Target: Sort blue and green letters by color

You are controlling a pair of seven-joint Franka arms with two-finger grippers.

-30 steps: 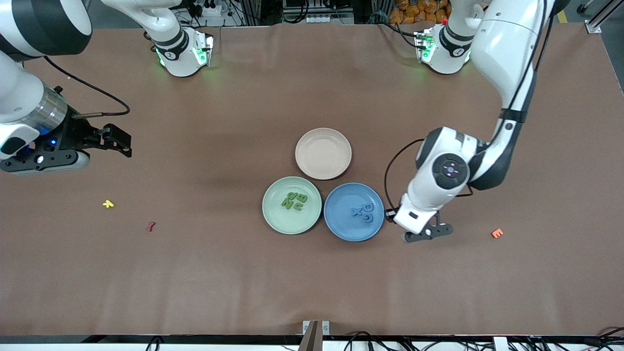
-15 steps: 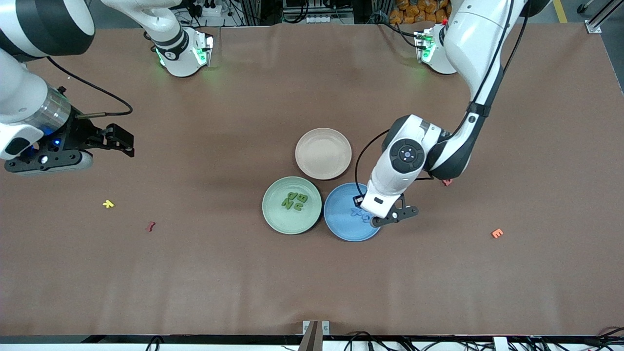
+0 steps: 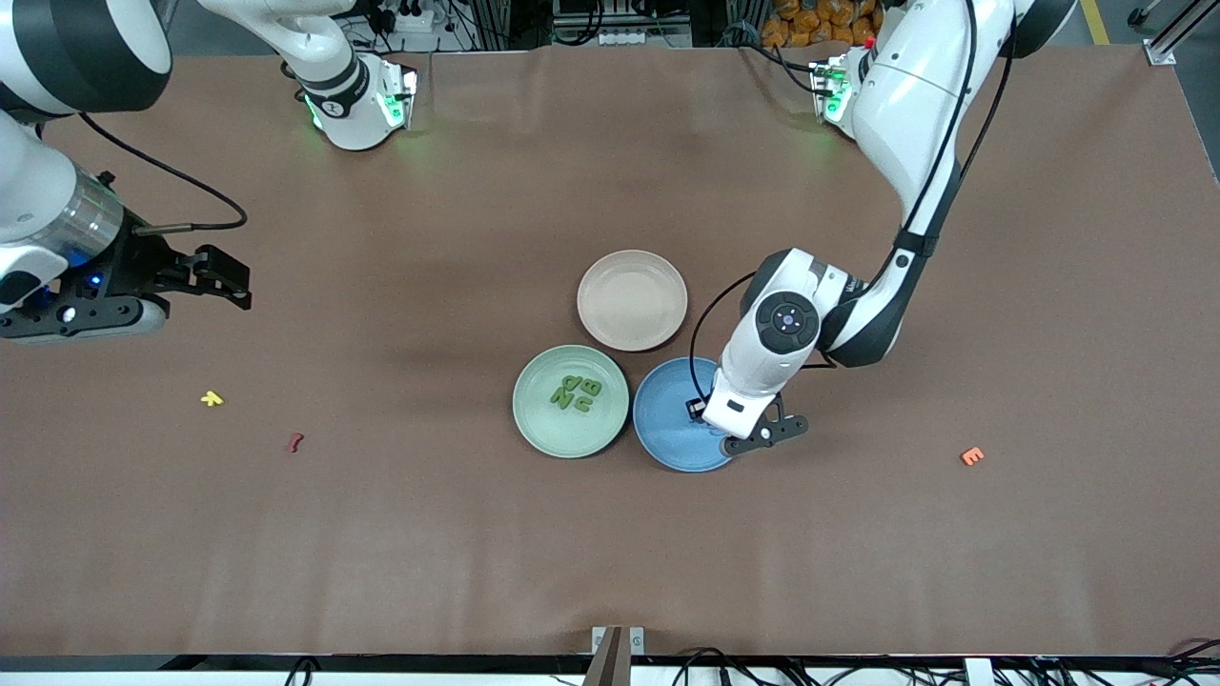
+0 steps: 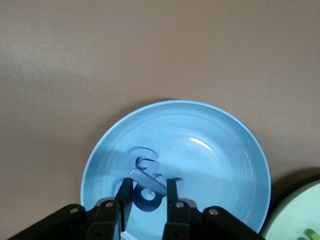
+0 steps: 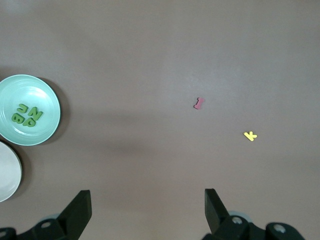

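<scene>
A blue letter [image 4: 146, 187] is gripped by the left gripper [image 4: 146, 201] over the blue plate [image 4: 220, 150]; the right gripper [image 5: 147, 210], spread wide, waits near the right arm's table edge.

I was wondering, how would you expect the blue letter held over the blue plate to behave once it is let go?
The blue letter, pinched in the left claw, keeps its shape, so it is probably stiff. It looks thick and small, so likely light. Being flat-sided, it should settle rather than roll, perhaps atop the letters already in the blue plate.
</scene>
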